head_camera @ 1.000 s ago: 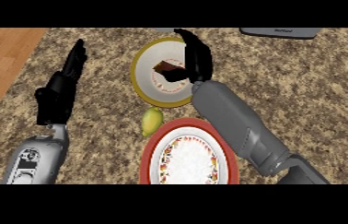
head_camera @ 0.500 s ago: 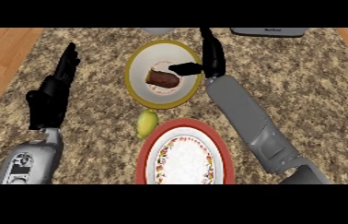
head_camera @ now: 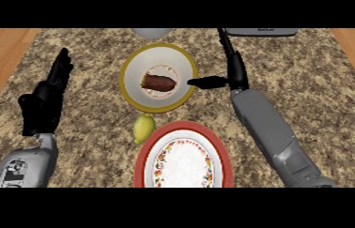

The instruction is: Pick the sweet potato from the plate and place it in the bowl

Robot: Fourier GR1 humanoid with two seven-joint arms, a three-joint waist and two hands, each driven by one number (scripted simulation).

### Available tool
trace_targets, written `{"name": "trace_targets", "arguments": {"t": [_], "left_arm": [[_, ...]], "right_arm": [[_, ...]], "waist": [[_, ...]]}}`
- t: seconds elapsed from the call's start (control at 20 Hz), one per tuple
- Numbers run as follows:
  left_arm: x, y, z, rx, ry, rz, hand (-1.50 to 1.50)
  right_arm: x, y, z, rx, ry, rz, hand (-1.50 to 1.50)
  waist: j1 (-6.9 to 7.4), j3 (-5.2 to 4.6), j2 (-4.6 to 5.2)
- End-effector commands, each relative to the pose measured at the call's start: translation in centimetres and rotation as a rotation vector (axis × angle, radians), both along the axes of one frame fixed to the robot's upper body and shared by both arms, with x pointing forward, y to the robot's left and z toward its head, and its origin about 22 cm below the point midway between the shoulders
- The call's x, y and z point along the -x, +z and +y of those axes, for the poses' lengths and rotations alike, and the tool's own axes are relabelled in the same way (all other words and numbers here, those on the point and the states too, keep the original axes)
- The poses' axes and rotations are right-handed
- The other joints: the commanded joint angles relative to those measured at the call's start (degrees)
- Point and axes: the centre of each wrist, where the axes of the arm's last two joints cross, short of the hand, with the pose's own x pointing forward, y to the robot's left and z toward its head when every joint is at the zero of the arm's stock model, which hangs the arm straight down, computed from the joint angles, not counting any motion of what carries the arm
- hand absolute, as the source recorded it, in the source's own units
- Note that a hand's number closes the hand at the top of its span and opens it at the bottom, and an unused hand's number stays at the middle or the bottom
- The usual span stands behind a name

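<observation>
A brown sweet potato lies inside the yellow-rimmed white bowl at the counter's middle. Nearer to me sits the red-rimmed plate, with nothing on its white centre. My right hand stands open just right of the bowl, fingers straight and pointing away, thumb reaching toward the bowl's rim without holding anything. My left hand rests open at the left, fingers up, well apart from the bowl.
A yellow-green fruit lies between bowl and plate. A grey round object and a dark flat item sit at the counter's far edge. Wooden floor shows past the left side.
My right hand has let go of the sweet potato, which now lies in the bowl, and has drawn off to the right with its fingers straightened. The left hand stayed still.
</observation>
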Motion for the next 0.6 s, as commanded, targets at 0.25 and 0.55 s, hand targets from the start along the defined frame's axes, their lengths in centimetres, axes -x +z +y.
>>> {"name": "trace_targets", "arguments": {"t": [0.25,0.55], "left_arm": [[0.1,0.5,0.8,0.002,0.021,-0.01,0.0],[-0.7,-0.1,-0.7,-0.002,0.009,-0.006,0.0]], "right_arm": [[5.0,-1.9,-3.7,-0.019,0.125,-0.018,-1.5],[5.6,-2.1,-3.2,-0.033,0.131,-0.006,-1.5]], "waist": [[-0.87,-0.04,-0.32],[-0.25,-0.02,-0.08]]}}
